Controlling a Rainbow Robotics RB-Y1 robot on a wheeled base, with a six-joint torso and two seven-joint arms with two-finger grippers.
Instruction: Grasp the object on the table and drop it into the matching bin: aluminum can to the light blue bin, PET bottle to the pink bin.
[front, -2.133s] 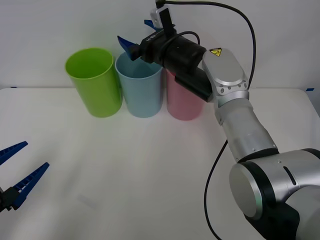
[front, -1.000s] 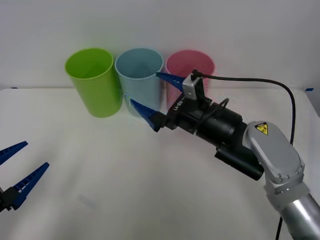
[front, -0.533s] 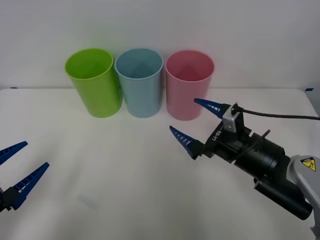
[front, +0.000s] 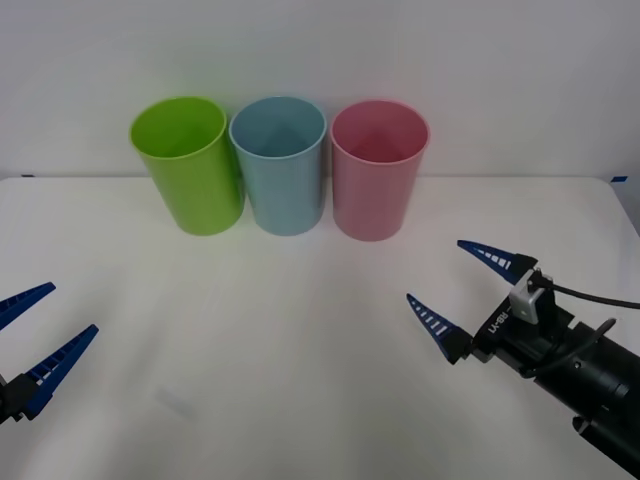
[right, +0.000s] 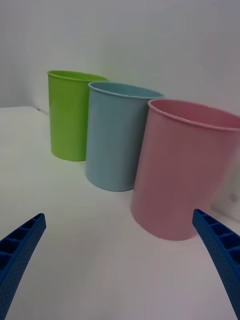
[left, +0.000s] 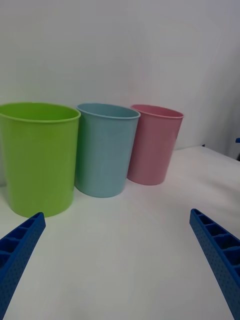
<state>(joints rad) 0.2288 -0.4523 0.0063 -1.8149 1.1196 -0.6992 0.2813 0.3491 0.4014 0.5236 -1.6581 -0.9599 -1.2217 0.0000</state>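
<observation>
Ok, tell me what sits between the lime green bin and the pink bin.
The light blue bin stands between the lime green bin and the pink bin, clearest in the front view.

Bright, even light washes the wide white tabletop (front: 300, 350), leaving only faint, soft shadows at the feet of the tall lime green plastic bin (front: 187, 165), light blue plastic bin (front: 280, 165) and pink plastic bin (front: 378, 168); no harsh glare.

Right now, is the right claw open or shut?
Open. The right claw hangs well above the table, its two blue fingers spread wide with nothing between them.
</observation>
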